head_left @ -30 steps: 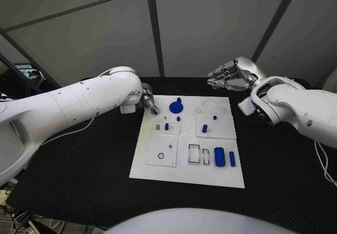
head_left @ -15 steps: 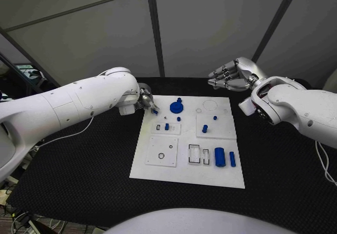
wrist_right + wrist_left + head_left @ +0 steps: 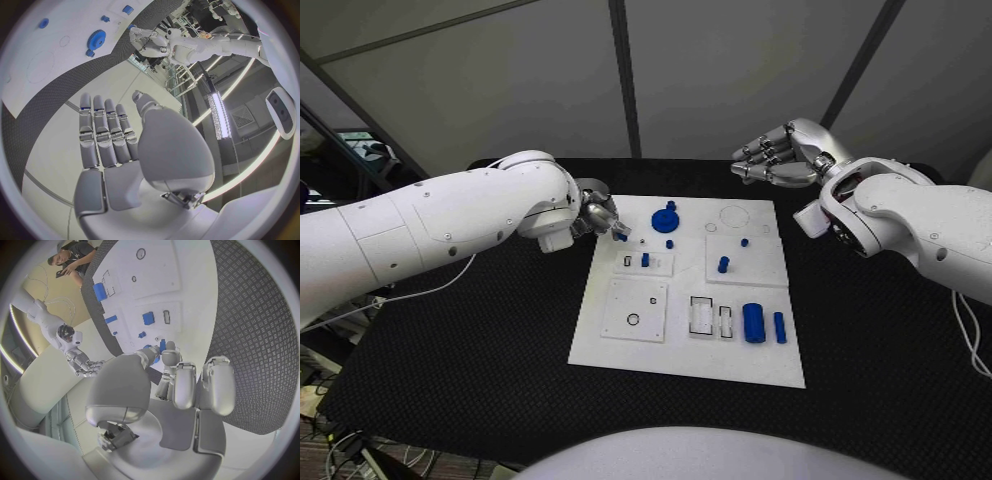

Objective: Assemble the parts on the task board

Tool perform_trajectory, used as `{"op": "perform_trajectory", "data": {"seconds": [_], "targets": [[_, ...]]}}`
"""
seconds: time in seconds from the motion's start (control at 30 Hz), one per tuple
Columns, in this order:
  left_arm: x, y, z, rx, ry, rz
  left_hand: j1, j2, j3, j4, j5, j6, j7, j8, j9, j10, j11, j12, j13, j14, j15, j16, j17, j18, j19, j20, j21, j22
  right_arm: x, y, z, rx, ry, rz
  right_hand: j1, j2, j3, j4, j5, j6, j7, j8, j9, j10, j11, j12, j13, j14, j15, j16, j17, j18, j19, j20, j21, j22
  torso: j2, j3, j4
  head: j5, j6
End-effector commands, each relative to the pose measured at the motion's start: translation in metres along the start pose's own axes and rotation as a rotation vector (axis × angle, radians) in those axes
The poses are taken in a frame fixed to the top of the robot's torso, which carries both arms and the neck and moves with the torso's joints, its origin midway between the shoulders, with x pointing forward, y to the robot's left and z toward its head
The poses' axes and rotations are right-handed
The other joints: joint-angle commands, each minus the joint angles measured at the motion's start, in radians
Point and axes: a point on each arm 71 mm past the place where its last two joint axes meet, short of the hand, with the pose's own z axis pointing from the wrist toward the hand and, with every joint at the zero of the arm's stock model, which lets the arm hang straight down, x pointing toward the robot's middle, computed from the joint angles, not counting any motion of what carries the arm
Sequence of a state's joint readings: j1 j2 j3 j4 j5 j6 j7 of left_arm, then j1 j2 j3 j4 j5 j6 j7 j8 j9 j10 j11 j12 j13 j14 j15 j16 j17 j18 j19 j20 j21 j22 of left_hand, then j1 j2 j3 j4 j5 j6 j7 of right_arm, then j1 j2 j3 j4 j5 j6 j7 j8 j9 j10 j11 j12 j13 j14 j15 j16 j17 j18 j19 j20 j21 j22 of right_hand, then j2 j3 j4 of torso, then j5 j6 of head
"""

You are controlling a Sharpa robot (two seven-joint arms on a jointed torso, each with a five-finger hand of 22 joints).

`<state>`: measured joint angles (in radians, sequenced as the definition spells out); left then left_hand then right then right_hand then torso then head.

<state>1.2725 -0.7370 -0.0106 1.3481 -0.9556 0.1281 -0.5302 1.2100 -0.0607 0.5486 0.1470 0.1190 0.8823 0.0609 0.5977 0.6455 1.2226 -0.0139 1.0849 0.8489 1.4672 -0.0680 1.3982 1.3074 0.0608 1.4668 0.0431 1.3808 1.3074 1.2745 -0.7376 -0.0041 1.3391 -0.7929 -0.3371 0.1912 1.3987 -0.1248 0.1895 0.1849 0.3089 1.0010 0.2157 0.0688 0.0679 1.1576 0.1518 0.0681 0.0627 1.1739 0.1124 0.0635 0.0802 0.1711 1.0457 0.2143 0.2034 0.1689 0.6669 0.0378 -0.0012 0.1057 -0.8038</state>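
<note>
The white task board (image 3: 678, 345) lies in the middle of the black table. My left hand (image 3: 599, 216) hovers at the board's far left corner and pinches a small blue part (image 3: 162, 345) between thumb and fingertip. Beside it on the board stands a blue gear (image 3: 665, 221), with small blue pegs (image 3: 723, 264) nearer the middle. A big blue cylinder (image 3: 754, 322) and a slim blue bar (image 3: 779, 326) lie at the near right, next to two rectangular slots (image 3: 702, 315). My right hand (image 3: 783, 160) is raised beyond the far right corner, fingers straight and holding nothing.
A raised square plate with a small round hole (image 3: 633, 309) sits on the board's near left. Black mat (image 3: 473, 340) surrounds the board on all sides. A thin white cable (image 3: 423, 289) trails over the mat under my left arm.
My left arm has swung a little, its elbow coming forward, while the hand keeps the blue part at the same corner. The right hand has stayed still.
</note>
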Motion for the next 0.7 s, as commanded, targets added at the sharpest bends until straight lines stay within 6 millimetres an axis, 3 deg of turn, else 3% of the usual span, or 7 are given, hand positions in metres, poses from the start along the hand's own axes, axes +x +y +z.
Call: {"op": "perform_trajectory", "data": {"seconds": [0.03, 0.33, 0.7], "targets": [[0.005, -0.002, -0.004, 0.021, -0.052, -0.01, -0.015, -0.003, 0.128, -0.12, 0.007, -0.009, -0.001, 0.009, 0.003, 0.013, -0.001, 0.007, 0.004, 0.056, -0.007, 0.005, 0.093, -0.008, 0.004, -0.009, 0.002, 0.076, 0.0, 0.001, 0.001, -0.001, 0.011, 0.0, -0.007, 0.001, -0.007, 0.001, 0.004, -0.005, -0.001, -0.005, -0.001, -0.006, 0.001, -0.002, 0.0, -0.007, -0.002, 0.0, -0.002, 0.012, 0.005, 0.001, -0.004, -0.002, 0.001, -0.0008, 0.0003, 0.003, 0.0], [0.025, 0.0, -0.007, 0.029, -0.068, 0.03, -0.028, -0.008, 0.15, -0.13, 0.007, -0.01, -0.002, 0.017, 0.007, 0.018, -0.002, 0.012, 0.008, 0.056, -0.008, 0.006, 0.094, -0.008, 0.004, -0.01, 0.001, 0.076, 0.001, 0.0, 0.001, 0.002, 0.014, 0.001, -0.007, 0.001, -0.007, 0.001, 0.004, -0.005, -0.001, -0.005, -0.001, -0.006, 0.001, -0.002, 0.0, -0.007, -0.002, 0.0, -0.002, 0.012, 0.005, 0.001, -0.004, -0.002, 0.002, -0.001, -0.0032, 0.006, 0.0], [0.034, 0.0, -0.006, 0.023, -0.045, 0.097, -0.042, -0.014, 0.166, -0.138, 0.006, -0.011, -0.004, 0.026, 0.012, 0.026, -0.004, 0.022, 0.019, 0.056, -0.009, 0.006, 0.095, -0.009, 0.007, -0.011, 0.005, 0.081, 0.001, 0.0, 0.001, 0.002, 0.015, 0.001, -0.008, 0.001, -0.009, 0.001, 0.004, -0.005, 0.0, -0.005, -0.001, -0.007, 0.001, -0.002, 0.0, -0.008, -0.001, 0.0, -0.002, 0.012, 0.006, 0.001, -0.006, -0.003, 0.002, -0.0007, -0.002, 0.006, -0.001]]}}
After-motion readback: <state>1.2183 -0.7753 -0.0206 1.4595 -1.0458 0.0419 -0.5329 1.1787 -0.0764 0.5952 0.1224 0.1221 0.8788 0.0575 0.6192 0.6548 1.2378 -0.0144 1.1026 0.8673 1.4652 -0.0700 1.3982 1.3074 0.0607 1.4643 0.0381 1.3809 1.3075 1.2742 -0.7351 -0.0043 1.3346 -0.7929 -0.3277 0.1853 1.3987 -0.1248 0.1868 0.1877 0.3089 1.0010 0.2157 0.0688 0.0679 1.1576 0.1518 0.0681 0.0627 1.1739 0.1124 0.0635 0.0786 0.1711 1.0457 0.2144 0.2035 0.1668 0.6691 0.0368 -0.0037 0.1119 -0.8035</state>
